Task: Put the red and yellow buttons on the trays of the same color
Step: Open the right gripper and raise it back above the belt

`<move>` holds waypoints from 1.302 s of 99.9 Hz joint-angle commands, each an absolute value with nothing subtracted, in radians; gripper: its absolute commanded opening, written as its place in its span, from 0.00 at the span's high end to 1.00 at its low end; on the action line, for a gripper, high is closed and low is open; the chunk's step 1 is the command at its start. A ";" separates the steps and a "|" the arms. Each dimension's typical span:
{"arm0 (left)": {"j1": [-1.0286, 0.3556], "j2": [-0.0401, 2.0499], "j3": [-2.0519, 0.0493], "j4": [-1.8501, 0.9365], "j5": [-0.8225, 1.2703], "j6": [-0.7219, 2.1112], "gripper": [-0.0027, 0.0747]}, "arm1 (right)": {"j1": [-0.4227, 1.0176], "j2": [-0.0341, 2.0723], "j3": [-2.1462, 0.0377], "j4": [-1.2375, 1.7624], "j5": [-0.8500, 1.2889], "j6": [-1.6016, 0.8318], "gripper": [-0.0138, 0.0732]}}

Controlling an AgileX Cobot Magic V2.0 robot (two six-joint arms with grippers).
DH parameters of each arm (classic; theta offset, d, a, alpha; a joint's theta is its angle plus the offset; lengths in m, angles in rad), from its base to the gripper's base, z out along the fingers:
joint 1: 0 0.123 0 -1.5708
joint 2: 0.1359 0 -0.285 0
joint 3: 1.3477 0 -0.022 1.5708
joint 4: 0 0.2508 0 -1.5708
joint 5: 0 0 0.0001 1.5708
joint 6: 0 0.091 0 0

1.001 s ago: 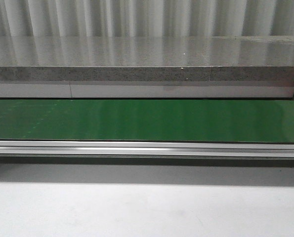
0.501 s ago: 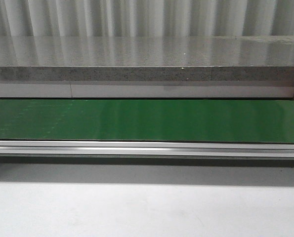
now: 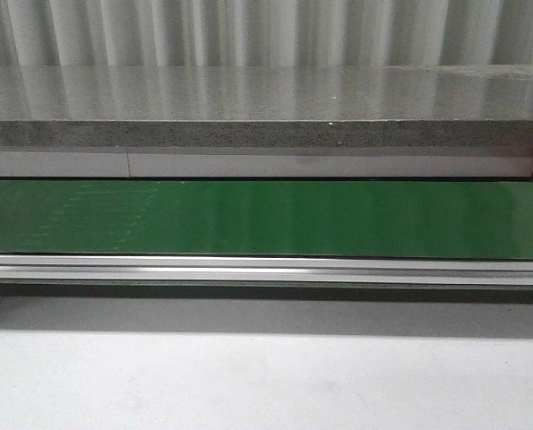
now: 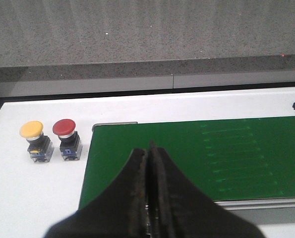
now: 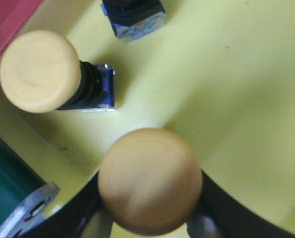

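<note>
In the left wrist view a yellow button (image 4: 31,130) and a red button (image 4: 64,127) stand upright side by side on the white table. My left gripper (image 4: 149,148) is shut and empty over the end of the green belt (image 4: 211,153), apart from both. In the right wrist view my right gripper (image 5: 149,198) is shut on a yellow button (image 5: 149,181) above the yellow tray (image 5: 236,99). Another yellow button (image 5: 39,71) stands upright on that tray. The red tray (image 5: 8,17) shows only as a corner beside it. The front view shows neither gripper.
The black-and-blue base of a further button (image 5: 133,17) sits on the yellow tray. The green belt (image 3: 266,219) runs across the front view, a metal rail (image 3: 266,269) in front and a grey stone ledge (image 3: 266,134) behind.
Faint marks on the green belt have drifted to the right in the front view. Nothing else differs there.
</note>
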State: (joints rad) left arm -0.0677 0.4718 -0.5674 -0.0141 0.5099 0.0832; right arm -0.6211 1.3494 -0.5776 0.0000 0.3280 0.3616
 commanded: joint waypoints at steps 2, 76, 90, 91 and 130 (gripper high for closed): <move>-0.075 0.475 -0.593 -0.019 0.436 0.081 0.99 | -0.620 1.338 -0.602 0.000 0.278 0.361 0.67; -0.075 0.475 -0.593 -0.019 0.436 0.081 0.99 | -0.622 1.325 -0.625 0.000 0.331 0.361 0.11; -0.075 0.475 -0.593 -0.019 0.436 0.081 0.99 | -0.622 1.283 -0.659 -0.005 0.376 0.361 0.11; -0.075 0.475 -0.593 -0.019 0.436 0.081 0.99 | -0.622 1.281 -0.660 -0.005 0.381 0.361 0.11; -0.075 0.475 -0.593 -0.019 0.436 0.081 0.99 | -0.491 0.994 -0.663 0.000 0.378 0.324 0.11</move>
